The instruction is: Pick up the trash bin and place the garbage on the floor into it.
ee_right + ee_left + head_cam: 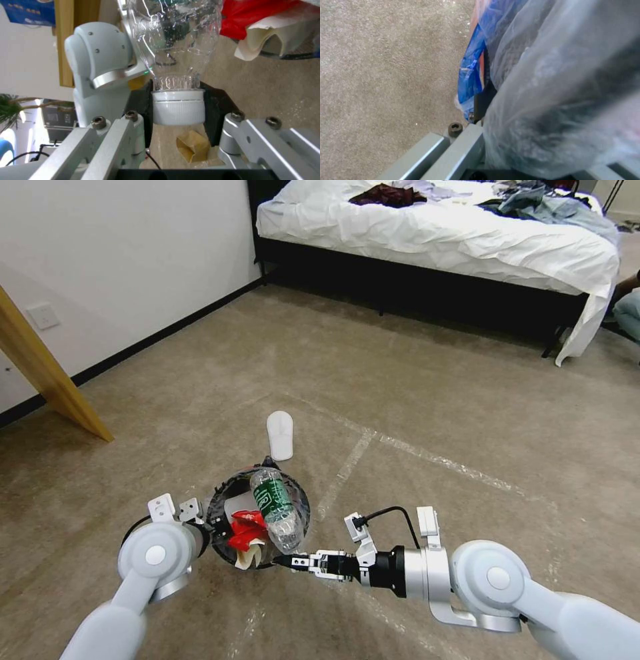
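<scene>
My left gripper (208, 528) is shut on the rim of the trash bin (223, 499) and holds it above the floor (433, 380). The left wrist view shows the bin's clear liner (553, 87) and blue edge (471, 72) against one dark finger (483, 100). A clear plastic bottle (273, 507) with a green label lies over the bin's mouth, above red wrappers (245, 527) and white paper (248, 555). My right gripper (283, 561) is shut on the bottle's white cap (178, 107). A white slipper (280, 435) lies on the carpet beyond the bin. A brown cardboard piece (193, 147) lies on the floor beneath the cap.
A bed (433, 233) with white sheets and scattered clothes stands at the far side. A slanted wooden beam (47, 373) leans by the white wall on the left. Whitish tape lines (413, 450) cross the open carpet ahead.
</scene>
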Tool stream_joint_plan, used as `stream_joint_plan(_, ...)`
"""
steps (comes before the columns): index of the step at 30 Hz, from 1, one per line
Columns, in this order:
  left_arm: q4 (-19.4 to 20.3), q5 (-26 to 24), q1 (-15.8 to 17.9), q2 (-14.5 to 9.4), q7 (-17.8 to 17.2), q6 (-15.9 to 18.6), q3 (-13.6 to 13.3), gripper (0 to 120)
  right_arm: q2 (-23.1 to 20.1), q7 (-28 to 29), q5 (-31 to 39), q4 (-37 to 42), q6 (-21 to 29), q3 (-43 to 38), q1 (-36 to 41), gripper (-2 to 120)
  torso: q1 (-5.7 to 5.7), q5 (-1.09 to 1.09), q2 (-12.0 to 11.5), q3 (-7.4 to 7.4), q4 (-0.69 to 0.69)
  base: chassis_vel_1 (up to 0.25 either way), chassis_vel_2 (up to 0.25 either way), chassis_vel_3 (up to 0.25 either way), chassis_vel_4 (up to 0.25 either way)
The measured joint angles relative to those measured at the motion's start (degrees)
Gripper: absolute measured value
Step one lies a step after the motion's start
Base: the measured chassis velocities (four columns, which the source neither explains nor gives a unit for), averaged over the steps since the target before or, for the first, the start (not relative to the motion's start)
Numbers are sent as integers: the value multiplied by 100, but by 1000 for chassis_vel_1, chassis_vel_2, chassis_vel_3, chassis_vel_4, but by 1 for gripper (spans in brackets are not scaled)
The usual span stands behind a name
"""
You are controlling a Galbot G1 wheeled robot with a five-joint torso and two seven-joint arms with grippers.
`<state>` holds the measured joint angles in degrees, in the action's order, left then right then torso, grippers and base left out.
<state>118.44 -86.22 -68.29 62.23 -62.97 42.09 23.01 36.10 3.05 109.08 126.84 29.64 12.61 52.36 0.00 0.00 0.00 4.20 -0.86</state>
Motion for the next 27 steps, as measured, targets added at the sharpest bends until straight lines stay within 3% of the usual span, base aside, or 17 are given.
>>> stream_joint_plan(17, -48, 62, -32, -51, 94, 5, -24, 0, 233, -13, -106, -274, 15, 159, -95, 28, 0, 0, 0, 0, 0, 0, 0, 0, 0)
stream_joint_plan(27, 9, 165, -9, -81, 155, 6, -27, 0, 528, 383, 271, -403, -51, 447, -352, 28, 0, 0, 0, 0, 0, 0, 0, 0, 0)
